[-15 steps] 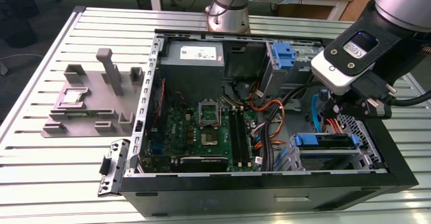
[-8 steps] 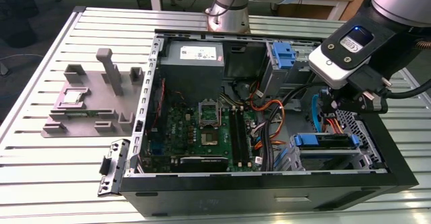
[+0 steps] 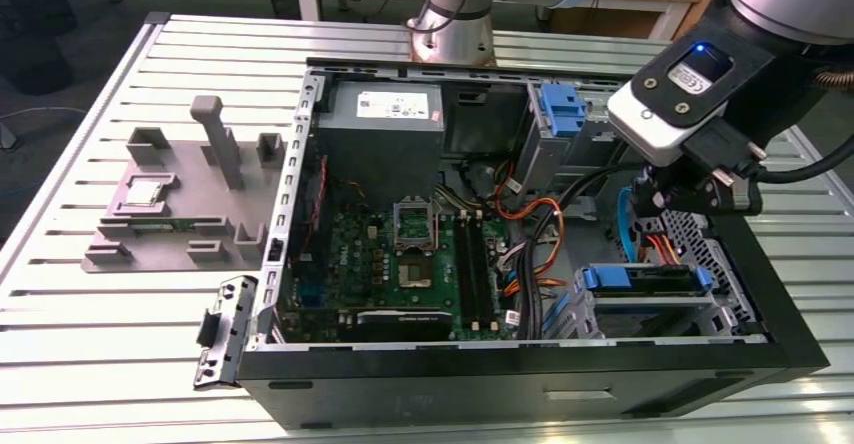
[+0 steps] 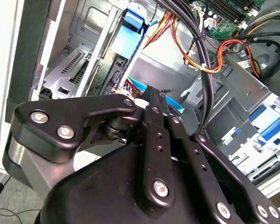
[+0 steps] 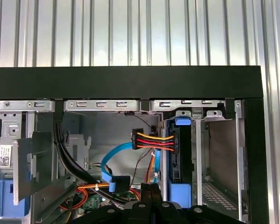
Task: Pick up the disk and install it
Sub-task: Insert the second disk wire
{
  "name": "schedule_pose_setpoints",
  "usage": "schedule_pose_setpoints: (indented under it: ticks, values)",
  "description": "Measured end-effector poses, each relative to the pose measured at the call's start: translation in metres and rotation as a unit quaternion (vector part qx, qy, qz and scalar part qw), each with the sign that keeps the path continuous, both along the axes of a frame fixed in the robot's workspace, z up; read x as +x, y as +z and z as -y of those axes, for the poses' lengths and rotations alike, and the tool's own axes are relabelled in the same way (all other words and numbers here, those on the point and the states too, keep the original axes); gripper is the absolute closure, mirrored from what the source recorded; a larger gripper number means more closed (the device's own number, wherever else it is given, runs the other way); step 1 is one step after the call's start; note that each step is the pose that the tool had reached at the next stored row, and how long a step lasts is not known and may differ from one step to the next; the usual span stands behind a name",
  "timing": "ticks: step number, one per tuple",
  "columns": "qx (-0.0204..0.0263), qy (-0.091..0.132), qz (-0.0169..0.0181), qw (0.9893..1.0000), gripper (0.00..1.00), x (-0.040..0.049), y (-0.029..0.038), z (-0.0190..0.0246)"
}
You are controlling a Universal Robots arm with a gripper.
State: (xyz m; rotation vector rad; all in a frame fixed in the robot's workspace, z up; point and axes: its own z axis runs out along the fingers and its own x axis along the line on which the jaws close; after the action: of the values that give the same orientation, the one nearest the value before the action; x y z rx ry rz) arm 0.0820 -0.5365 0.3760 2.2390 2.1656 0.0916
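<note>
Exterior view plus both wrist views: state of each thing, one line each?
Black tower computer case: on its side, side panel off, interior exposed.
Silver disk in blue carrier: seated in the drive cage at the case's front corner.
Black gripper: fingers shut, empty, inside the case.
Grey fixture tray: on the table beside the case.

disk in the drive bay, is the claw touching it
Cannot tell. In the first wrist view the claw sits close against the disk, but neither contact nor gap shows plainly.
</note>
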Motion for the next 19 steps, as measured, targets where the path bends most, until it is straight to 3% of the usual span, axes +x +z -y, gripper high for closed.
schedule_pose_setpoints:
  ticks: [10,19]
  values:
    - [-0.0001,0.000,0.0000,1.0000,0.90,0.0000,0.0001,-0.0049]
    - [-0.0001,0.000,-0.0003,1.0000,0.90,0.0002,0.0003,-0.0121]
